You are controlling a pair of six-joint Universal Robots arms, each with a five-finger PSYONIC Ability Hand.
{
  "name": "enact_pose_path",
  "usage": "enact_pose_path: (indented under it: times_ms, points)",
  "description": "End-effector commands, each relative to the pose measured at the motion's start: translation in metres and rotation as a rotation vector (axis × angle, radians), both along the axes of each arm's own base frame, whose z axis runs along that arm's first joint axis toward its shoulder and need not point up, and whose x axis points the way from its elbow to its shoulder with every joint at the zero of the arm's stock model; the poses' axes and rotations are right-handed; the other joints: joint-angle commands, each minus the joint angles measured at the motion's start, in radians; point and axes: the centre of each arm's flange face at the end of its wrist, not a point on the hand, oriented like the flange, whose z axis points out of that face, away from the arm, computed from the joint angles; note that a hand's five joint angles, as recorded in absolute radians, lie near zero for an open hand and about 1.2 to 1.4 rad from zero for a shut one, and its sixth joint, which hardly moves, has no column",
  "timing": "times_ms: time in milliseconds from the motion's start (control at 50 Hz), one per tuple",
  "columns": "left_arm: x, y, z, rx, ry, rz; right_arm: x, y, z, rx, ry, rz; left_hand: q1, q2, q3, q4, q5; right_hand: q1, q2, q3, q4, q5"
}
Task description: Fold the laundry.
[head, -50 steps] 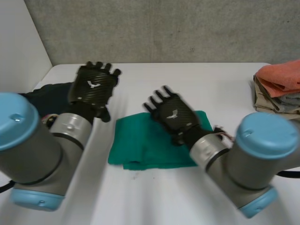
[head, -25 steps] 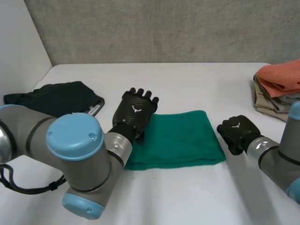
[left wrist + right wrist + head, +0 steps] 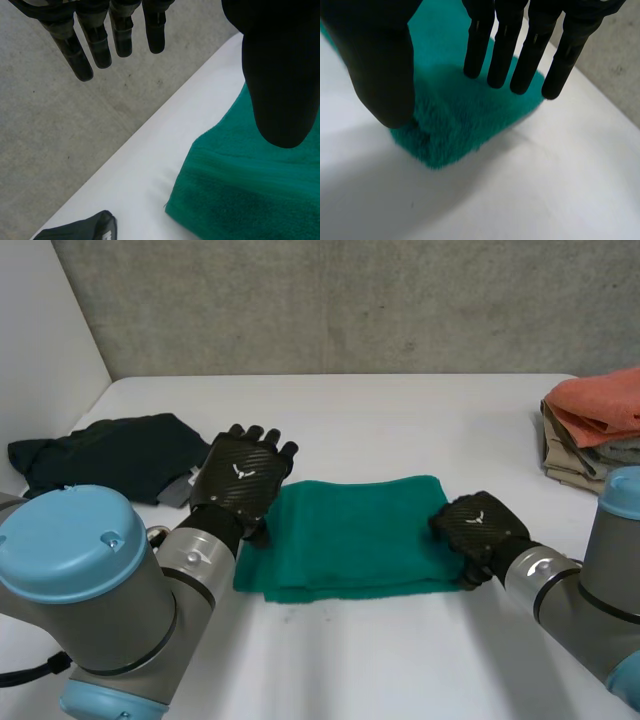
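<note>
shifted toward nine o'clock, black left hand (image 3: 240,478) at the nine o'clock edge of the folded green terry towel (image 3: 350,530) mid-table, black right hand (image 3: 480,528) over its three o'clock end, both spread, pinching nothing; could skew layers if grasped unevenly.

Right hand (image 3: 380,60) outstretched over green towel (image 3: 455,120) end, white table (image 3: 545,190)

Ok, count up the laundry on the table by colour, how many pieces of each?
Green towel: 1
Black garment: 1
Orange cloth: 1
Grey cloth: 1
Tan cloth: 1
Total: 5 that can be told apart; more may lie hidden under the orange one.
</note>
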Motion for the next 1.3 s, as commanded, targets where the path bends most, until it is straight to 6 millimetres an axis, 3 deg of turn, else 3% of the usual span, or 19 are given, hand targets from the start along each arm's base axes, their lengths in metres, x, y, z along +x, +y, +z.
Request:
enact_pose_path:
  times_ms: [20, 180, 320, 400, 460, 480, 520, 560, 640, 720, 780, 840, 900, 940, 1040, 1140, 1260, 1300]
  points:
    - [-0.002, 0.002, 0.003, 0.012, 0.033, -0.009, -0.010, -0.018, -0.014, 0.007, 0.002, -0.042, -0.034, -0.026, -0.029, -0.020, -0.016, 0.696, 0.701, 0.698, 0.704, 0.702]
    - [-0.001, 0.003, 0.008, 0.002, 0.043, -0.006, -0.030, -0.030, -0.011, -0.028, 0.054, -0.147, -0.034, -0.026, -0.029, -0.020, -0.016, 0.723, 0.728, 0.725, 0.731, 0.729]
    - [0.002, 0.002, 0.019, -0.024, 0.062, 0.004, -0.030, -0.031, 0.016, -0.143, 0.114, -0.139, -0.034, -0.026, -0.029, -0.020, -0.016, 0.723, 0.728, 0.725, 0.731, 0.729]
    - [0.005, 0.002, 0.024, -0.036, 0.072, 0.013, -0.007, -0.023, 0.031, -0.239, 0.124, -0.039, -0.037, -0.029, -0.032, -0.023, -0.019, 0.723, 0.728, 0.725, 0.731, 0.729]
    - [0.012, -0.002, 0.029, -0.047, 0.079, 0.036, 0.035, -0.003, 0.045, -0.348, 0.078, 0.107, -0.040, -0.032, -0.034, -0.026, -0.022, 0.723, 0.728, 0.725, 0.731, 0.729]
    - [0.014, -0.004, 0.029, -0.047, 0.078, 0.045, 0.058, 0.014, 0.050, -0.398, 0.041, 0.198, -0.040, -0.032, -0.034, -0.026, -0.022, 0.723, 0.728, 0.725, 0.731, 0.729]
    - [0.023, -0.008, 0.033, -0.056, 0.083, 0.073, 0.079, 0.031, 0.053, -0.442, -0.004, 0.298, -0.037, -0.029, -0.032, -0.023, -0.019, 0.723, 0.728, 0.725, 0.731, 0.729]
    - [0.027, -0.011, 0.035, -0.061, 0.087, 0.088, 0.102, 0.055, 0.042, -0.447, -0.042, 0.433, -0.040, -0.032, -0.034, -0.026, -0.022, 0.723, 0.728, 0.725, 0.731, 0.729]
    - [0.032, -0.012, 0.035, -0.054, 0.097, 0.104, 0.125, 0.084, 0.016, -0.402, -0.070, 0.618, -0.037, -0.029, -0.032, -0.023, -0.019, 0.723, 0.728, 0.725, 0.731, 0.729]
    - [0.037, -0.013, 0.034, -0.039, 0.112, 0.117, 0.137, 0.099, -0.002, -0.356, -0.075, 0.690, -0.040, -0.032, -0.034, -0.026, -0.022, 0.723, 0.728, 0.725, 0.731, 0.729]
    - [0.039, -0.015, 0.032, -0.030, 0.116, 0.123, 0.137, 0.095, 0.001, -0.359, -0.077, 0.667, -0.040, -0.032, -0.034, -0.026, -0.022, 0.723, 0.728, 0.725, 0.731, 0.729]
    - [0.038, -0.017, 0.032, -0.029, 0.121, 0.120, 0.135, 0.092, 0.006, -0.337, -0.086, 0.607, -0.040, -0.032, -0.034, -0.026, -0.022, -0.131, -0.126, -0.129, -0.123, -0.125]
    - [0.036, -0.021, 0.036, -0.045, 0.134, 0.120, 0.129, 0.084, 0.017, -0.274, -0.153, 0.526, -0.040, -0.032, -0.034, -0.026, -0.022, -0.291, -0.286, -0.289, -0.283, -0.285]
    - [0.033, -0.022, 0.040, -0.059, 0.143, 0.114, 0.117, 0.067, 0.041, -0.231, -0.264, 0.427, -0.040, -0.032, -0.034, -0.026, -0.022, -0.490, -0.485, -0.488, -0.482, -0.484]
    - [0.013, -0.024, 0.045, -0.060, 0.174, 0.068, 0.090, 0.033, 0.068, -0.042, -0.501, 0.234, -0.040, -0.032, -0.034, -0.026, -0.022, -0.498, -0.493, -0.496, -0.491, -0.493]
    - [-0.030, -0.010, 0.039, 0.007, 0.243, -0.045, 0.068, 0.003, 0.076, 0.117, -0.583, 0.079, -0.034, -0.026, -0.029, -0.020, -0.016, -0.498, -0.493, -0.496, -0.491, -0.493]
    - [-0.058, -0.013, 0.004, 0.141, 0.196, -0.075, 0.058, -0.025, 0.043, 0.267, -0.445, -0.025, -0.037, -0.029, -0.032, -0.023, -0.019, -0.498, -0.493, -0.496, -0.491, -0.493]
    - [-0.069, -0.012, -0.016, 0.199, 0.144, -0.084, 0.059, -0.029, 0.034, 0.283, -0.401, -0.020, -0.037, -0.029, -0.032, -0.023, -0.019, -0.498, -0.493, -0.496, -0.491, -0.493]
